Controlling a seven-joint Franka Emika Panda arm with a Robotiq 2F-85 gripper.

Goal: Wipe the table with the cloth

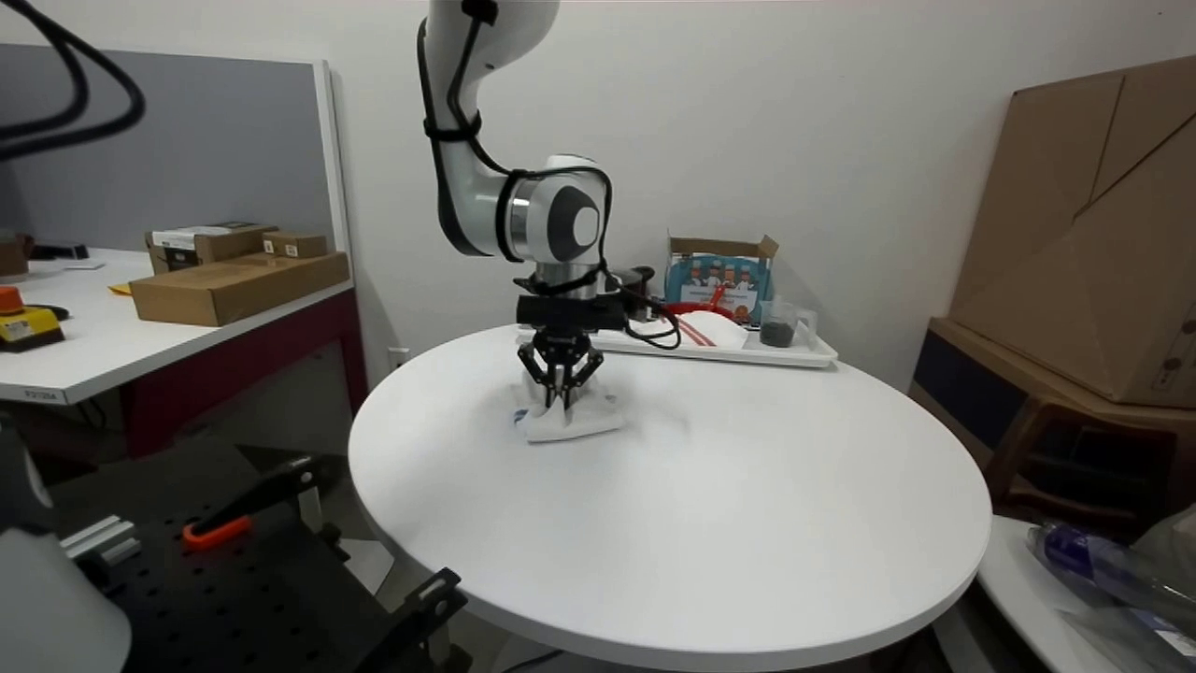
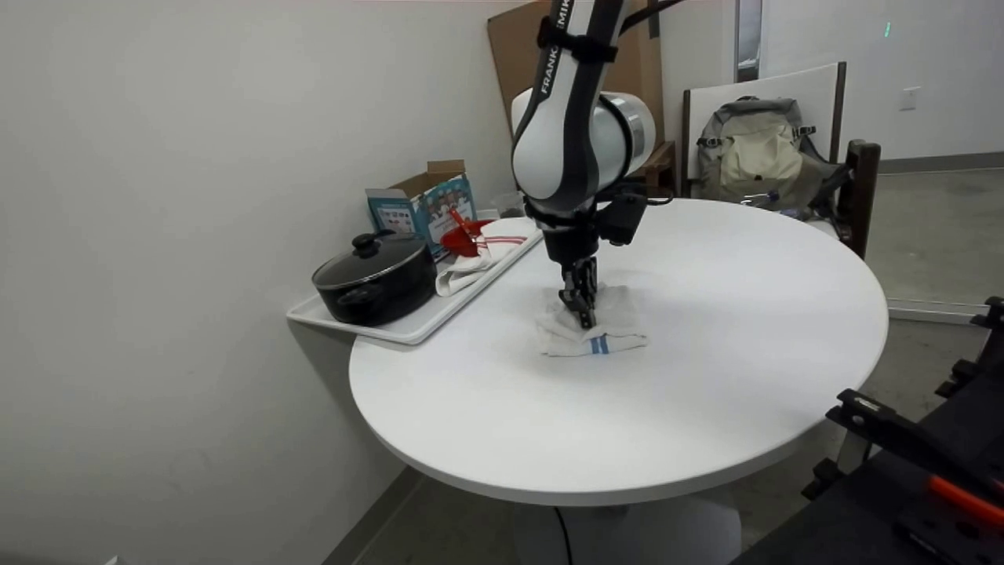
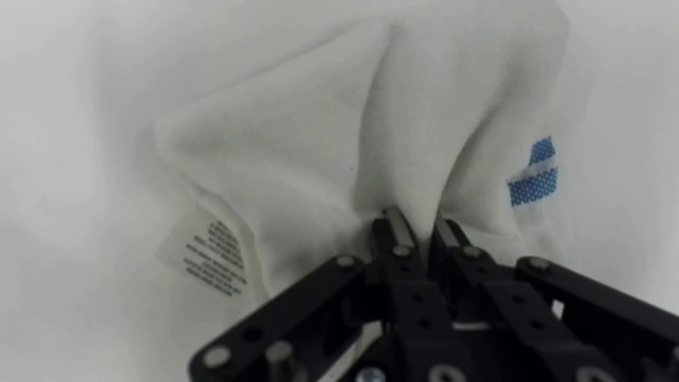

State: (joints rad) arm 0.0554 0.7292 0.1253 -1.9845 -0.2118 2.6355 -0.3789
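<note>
Gripper (image 3: 418,227) clenched on bunched fold of cloth (image 3: 339,143); press lightly against bench (image 2: 706,377), sweep slow overlapping strokes, stop well short of tray (image 2: 427,316).

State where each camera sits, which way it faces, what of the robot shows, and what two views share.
An exterior view: higher than the round table, facing across it to the tray and wall; part of the arm shows.
An exterior view: also higher, facing along the wall toward the backpack; part of the arm shows.
Wrist view: above the cloth, facing down; fingers show at the bottom.
Shared: both exterior views show the fingers closed on the cloth, plus tray and round table.
</note>
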